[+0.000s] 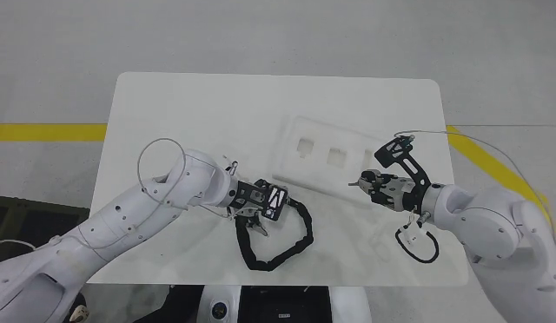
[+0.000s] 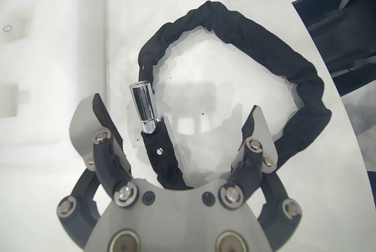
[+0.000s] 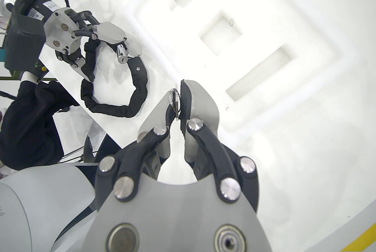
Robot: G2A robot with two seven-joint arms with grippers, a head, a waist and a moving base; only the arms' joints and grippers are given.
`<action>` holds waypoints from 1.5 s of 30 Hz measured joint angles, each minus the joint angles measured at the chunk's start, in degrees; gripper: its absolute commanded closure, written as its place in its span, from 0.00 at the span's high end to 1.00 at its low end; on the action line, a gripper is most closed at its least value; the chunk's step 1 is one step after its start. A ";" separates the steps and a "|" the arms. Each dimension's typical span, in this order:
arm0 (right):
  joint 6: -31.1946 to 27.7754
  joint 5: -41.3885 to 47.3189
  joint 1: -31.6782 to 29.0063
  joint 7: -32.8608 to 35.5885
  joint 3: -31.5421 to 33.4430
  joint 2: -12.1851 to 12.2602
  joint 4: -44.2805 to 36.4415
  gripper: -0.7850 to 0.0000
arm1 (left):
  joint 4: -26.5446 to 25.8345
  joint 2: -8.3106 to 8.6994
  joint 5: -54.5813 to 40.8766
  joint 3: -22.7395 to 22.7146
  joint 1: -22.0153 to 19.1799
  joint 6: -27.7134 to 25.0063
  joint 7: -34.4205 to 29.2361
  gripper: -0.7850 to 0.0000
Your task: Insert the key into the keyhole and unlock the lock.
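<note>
A black fabric-sleeved chain lock (image 1: 291,240) lies in a loop near the table's front edge. Its chrome cylinder (image 2: 144,106) points up and away from my left gripper (image 2: 176,115), keyhole end (image 3: 122,59) facing my right gripper. My left gripper (image 1: 261,212) is open and straddles the chain end just behind the cylinder, without touching it. My right gripper (image 3: 176,101) hovers to the right of the lock, above the foam tray's edge, shut on the key (image 3: 175,102), whose ring shows between the pads. From above, the right gripper (image 1: 358,184) holds the key a short way from the lock.
A white foam tray (image 1: 347,136) with three rectangular recesses lies on the white table (image 1: 174,106), behind and between the grippers. A small ring (image 3: 231,22) rests in its middle recess. The table's front edge (image 1: 365,281) runs close to the chain.
</note>
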 measured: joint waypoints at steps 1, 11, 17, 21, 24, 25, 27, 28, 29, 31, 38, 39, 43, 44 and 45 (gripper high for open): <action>0.00 0.00 0.00 0.00 0.00 0.00 0.00 0.00 | 0.39 -0.28 -0.18 0.29 -0.29 0.00 -0.26 1.00; 0.00 0.00 0.00 0.00 0.00 0.00 0.00 0.00 | 2.92 -1.96 -1.95 1.78 -1.81 0.01 -2.58 0.70; 0.00 0.00 0.00 0.00 0.00 0.00 0.00 0.00 | 3.59 -2.11 -3.25 1.05 -1.71 0.01 -4.88 0.60; 0.00 0.00 0.00 0.00 0.00 0.00 0.00 0.00 | 3.56 -2.08 -4.45 0.12 -1.37 0.01 -6.52 0.60; 0.00 0.00 0.00 0.00 0.00 0.00 0.00 0.00 | 3.22 -2.10 -5.11 -0.51 -1.07 0.02 -7.71 0.56; 0.00 0.00 0.00 0.00 0.00 0.00 0.00 0.00 | 3.12 -2.15 -5.33 -0.69 -0.95 0.04 -8.18 0.53; 0.00 0.00 0.00 0.00 0.00 0.00 0.00 0.00 | 3.17 -2.28 -5.80 -0.89 -0.81 0.07 -8.92 0.49; 0.00 0.00 0.00 0.00 0.00 0.00 0.00 0.00 | 3.26 -2.40 -6.13 -0.97 -0.77 0.07 -9.46 0.49; 0.00 0.00 0.00 0.00 0.00 0.00 0.00 0.00 | 3.34 -2.51 -6.38 -1.00 -0.76 0.04 -9.89 0.49; 0.00 0.00 0.00 0.00 0.00 0.00 0.00 0.00 | 3.53 -2.78 -7.01 -1.04 -0.81 0.01 -10.89 0.47; 0.00 0.00 0.00 0.00 0.00 0.00 0.00 0.00 | 3.92 -3.53 -8.53 -1.56 -1.13 0.04 -13.03 0.43; 0.00 0.00 0.00 0.00 0.00 0.00 0.00 0.00 | 3.98 -3.62 -8.62 -1.63 -1.15 0.06 -13.29 0.43; 0.00 0.00 0.00 0.00 0.00 0.00 0.00 0.00 | 4.27 -4.09 -9.10 -1.68 -1.22 0.03 -14.46 0.42; 0.00 0.00 0.00 0.00 0.00 0.00 0.00 0.00 | 4.33 -4.20 -9.15 -1.60 -1.26 0.01 -14.76 0.42; 0.00 0.00 0.00 0.00 0.00 0.00 0.00 0.00 | 4.41 -4.31 -9.22 -1.47 -1.30 0.01 -15.09 0.42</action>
